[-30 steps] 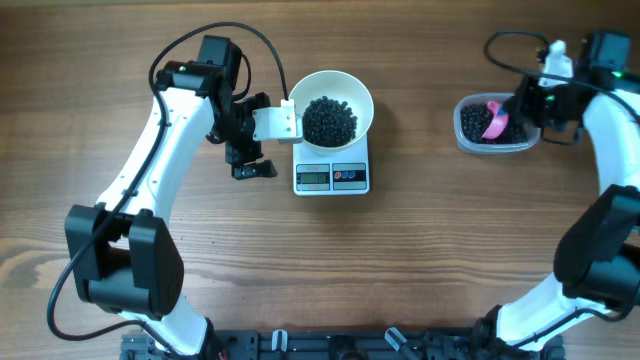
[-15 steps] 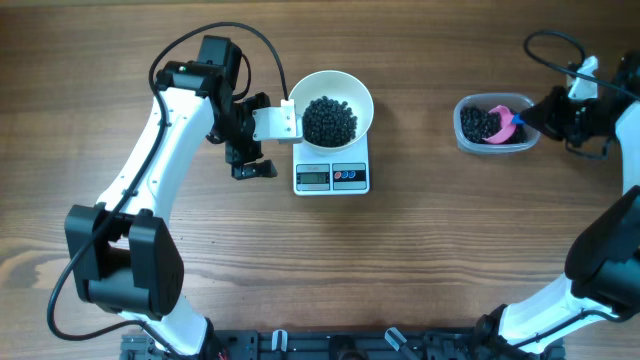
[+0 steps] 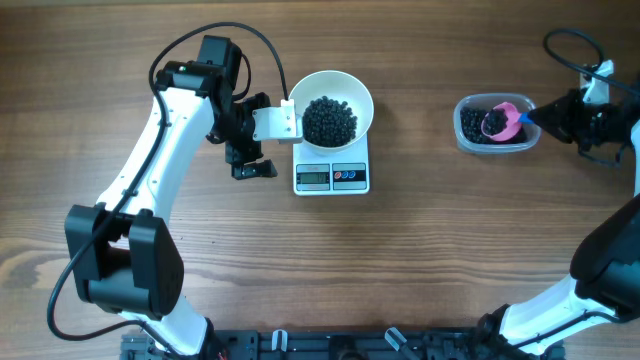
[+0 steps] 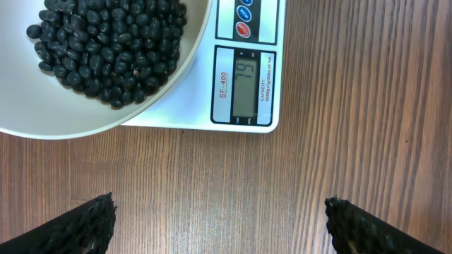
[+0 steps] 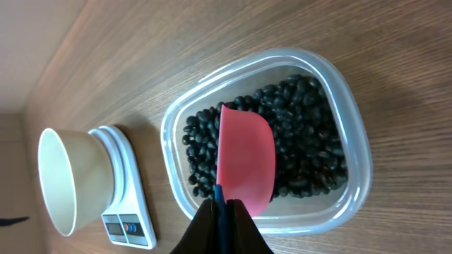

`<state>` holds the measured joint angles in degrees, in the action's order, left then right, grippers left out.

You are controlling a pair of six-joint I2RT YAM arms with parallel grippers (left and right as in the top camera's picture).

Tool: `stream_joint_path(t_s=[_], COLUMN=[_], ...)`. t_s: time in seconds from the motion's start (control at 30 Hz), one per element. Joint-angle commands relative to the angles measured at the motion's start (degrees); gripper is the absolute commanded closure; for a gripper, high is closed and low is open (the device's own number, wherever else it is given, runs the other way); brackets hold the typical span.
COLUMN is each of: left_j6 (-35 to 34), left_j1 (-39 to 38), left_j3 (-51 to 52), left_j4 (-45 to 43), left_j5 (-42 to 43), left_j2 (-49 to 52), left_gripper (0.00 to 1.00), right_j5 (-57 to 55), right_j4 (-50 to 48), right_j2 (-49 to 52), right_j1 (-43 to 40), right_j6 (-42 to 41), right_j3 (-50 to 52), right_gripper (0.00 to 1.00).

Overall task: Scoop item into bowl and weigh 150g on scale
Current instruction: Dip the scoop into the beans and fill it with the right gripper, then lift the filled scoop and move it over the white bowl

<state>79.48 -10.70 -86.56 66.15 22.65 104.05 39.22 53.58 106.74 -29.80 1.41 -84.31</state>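
Beans point(image 3: 329, 120): tiny, round, glossy black; 1 heap fills the bowl, a second lot lies in the tub.
Bowl point(image 3: 352, 85): smooth, white, round; it sits on the scale.
Scale point(image 3: 332, 178): flat white rectangle, with a grey display and 3 buttons on its 6 o'clock side.
Tub point(image 3: 494, 149): clear plastic, rounded rectangle, at 3 o'clock from the scale and well apart.
Pink scoop point(image 3: 503, 120): smooth plastic, dipped in the tub and scooping up beans.
Left jaws: spread wide and empty at 9 o'clock of the bowl; whether they touch the rim is unclear.
Right jaws: closed on the pink scoop's handle at the tub's 3 o'clock edge.
Left wrist view only: "SF-400" print and dark digits, not surely readable.
Right wrist view only: the scoop's plain back and the tub's thick rim.
Open room: wood-grain counter point(image 3: 420, 250) lies free between scale and tub and along 6 o'clock.
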Motion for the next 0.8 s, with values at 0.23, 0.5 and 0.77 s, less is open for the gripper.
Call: stream_joint_path(t_s=[0.23,0.5,0.77], left_j6=[1.11,1.11,1.11], left_j1=[0.33,0.33,0.33], left_j3=[0.48,0.48,0.48], left_j4=[0.02,0.02,0.02], left_j5=[1.53,1.53,1.53], left_j2=[0.13,0.13,0.13], left_gripper=[0.00,0.00,0.00], right_j5=[7.65,15.82,23.28], right_j4=[-0.52,-1.36,-2.32], right_j2=[0.68,0.68,0.68], right_j1=[-0.46,-0.46,-0.37], right_j6=[1.40,1.60,1.64], right_j3=[0.00,0.00,0.00], right_gripper=[0.96,0.96,0.96])
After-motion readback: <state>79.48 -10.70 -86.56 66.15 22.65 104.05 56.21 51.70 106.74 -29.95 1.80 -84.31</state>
